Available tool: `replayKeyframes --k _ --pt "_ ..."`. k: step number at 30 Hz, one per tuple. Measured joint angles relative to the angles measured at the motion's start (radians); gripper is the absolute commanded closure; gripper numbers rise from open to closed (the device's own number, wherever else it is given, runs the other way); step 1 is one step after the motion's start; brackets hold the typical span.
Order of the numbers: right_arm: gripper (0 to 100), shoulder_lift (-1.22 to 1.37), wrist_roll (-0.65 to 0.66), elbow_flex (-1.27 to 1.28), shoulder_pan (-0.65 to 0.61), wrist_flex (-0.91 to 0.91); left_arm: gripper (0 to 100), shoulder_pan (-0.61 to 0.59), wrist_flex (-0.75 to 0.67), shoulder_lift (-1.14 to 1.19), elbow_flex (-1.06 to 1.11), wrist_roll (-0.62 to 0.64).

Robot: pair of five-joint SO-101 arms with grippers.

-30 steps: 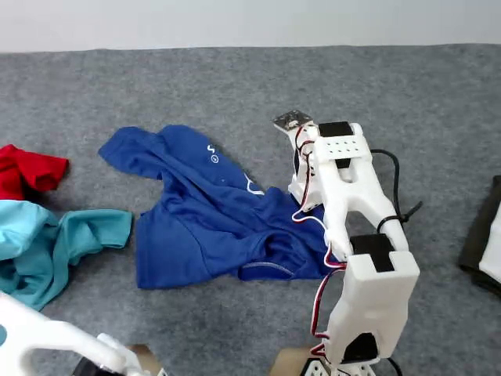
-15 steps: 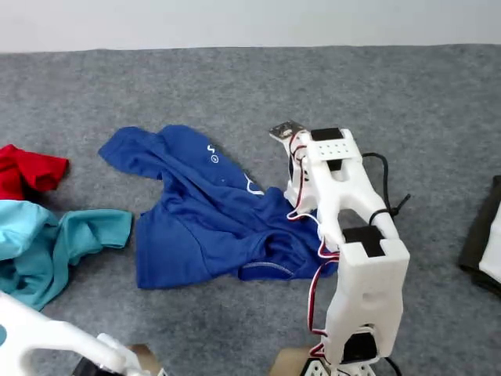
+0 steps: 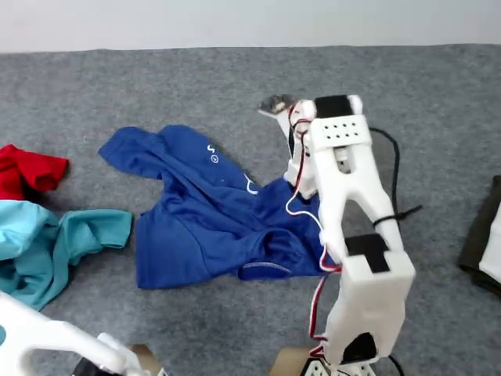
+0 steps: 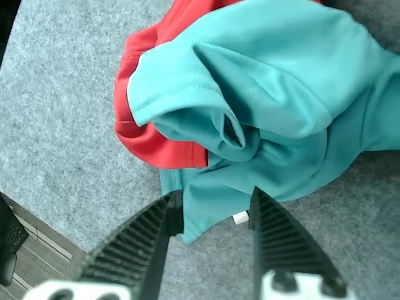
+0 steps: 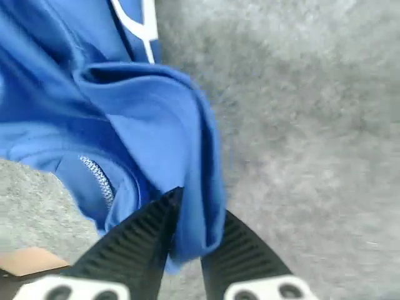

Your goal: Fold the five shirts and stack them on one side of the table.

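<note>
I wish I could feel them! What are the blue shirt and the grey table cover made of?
The blue shirt looks like thin, smooth sports fabric, maybe polyester: it shines a little and drapes in soft folds. The grey table cover looks like felt or short carpet: dull and fuzzy, with a speckled nap.
</note>
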Motion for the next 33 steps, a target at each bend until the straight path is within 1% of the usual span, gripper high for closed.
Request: replayKeyframes --k 4,8,12,16,19,23,25,27,29,33 --pt "98.8 -0.167 0.087 0.015 0.003 0.002 82 0.06 0.068 0.0 -0.071 0.021" --pt "98.8 -0.361 0.161 0.112 0.0 0.002 82 0.161 0.098 -0.002 -0.124 0.146" --pt "98.8 -0.571 0.198 0.27 0.002 0.003 83 0.311 0.098 -0.002 -0.129 0.261" --pt "98.8 -0.813 0.219 0.466 0.0 0.003 87 0.474 0.095 -0.002 -0.129 0.381" --pt "98.8 -1.007 0.224 0.612 0.003 0.003 90 0.605 0.048 -0.002 -0.129 0.44" --pt "98.8 -1.224 0.224 0.792 0.055 0.003 90 0.778 -0.044 0.003 -0.129 0.483" --pt "98.8 -1.304 0.224 0.868 0.089 0.003 90 0.85 -0.087 0.043 -0.129 0.489" --pt "98.8 -1.366 0.23 0.924 0.12 0.003 89 0.893 -0.121 0.12 -0.129 0.493" --pt "98.8 -1.41 0.235 0.961 0.137 0.003 89 0.919 -0.147 0.227 -0.14 0.493" --pt "98.8 -1.452 0.236 0.984 0.14 0.003 83 0.953 -0.157 0.471 -0.238 0.493"
